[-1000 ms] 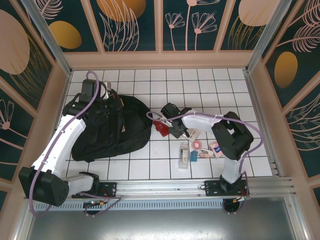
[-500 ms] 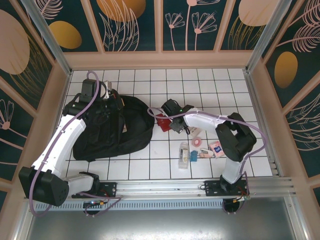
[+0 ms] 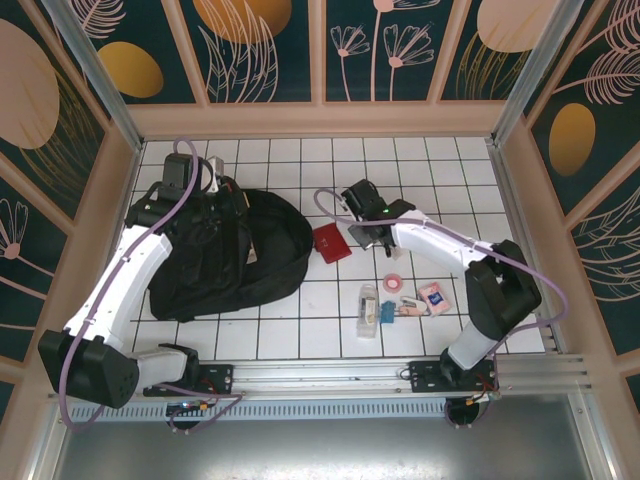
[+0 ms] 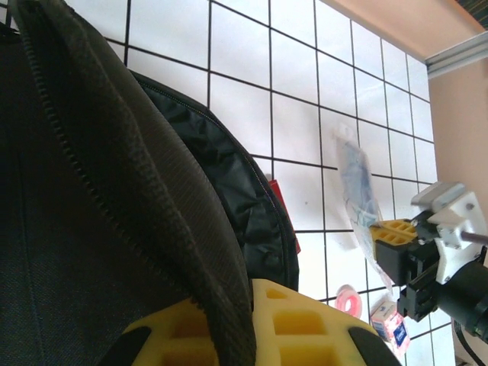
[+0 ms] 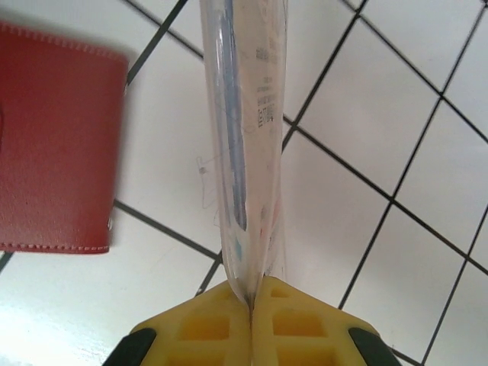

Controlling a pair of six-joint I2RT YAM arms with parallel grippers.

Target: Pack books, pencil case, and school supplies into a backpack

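Leftward first, the backpack (image 3: 230, 255) lies slumped on the white tiled table (image 3: 300, 160). In the top view the left arm covers its left part, so the bag's mouth cannot be made out there. The left gripper (image 4: 244, 305) is clenched on a fold of the backpack's zip-edged fabric at the far end. The fabric hides where the fingertips meet, and the wrist view cuts off the bag's inside. Bare tiles run between the bag and the far wall (image 3: 320, 120).

Just beside the backpack, to its right, a red case (image 3: 332, 243) lies flat. Past it the right gripper (image 5: 252, 301) is pinched tight on the end of a long clear packet (image 5: 244, 130). The packet's contents are blurred to a dark line and some print, and from above it is hard to tell from the tiles.

Nearer the arms lie a packet with blue bits (image 3: 369, 310), a pink tape roll (image 3: 394, 283), a pale pink piece (image 3: 410, 307) and a blue-and-white card (image 3: 432, 294), close together. Open tiles reach the right rail (image 3: 522, 250).
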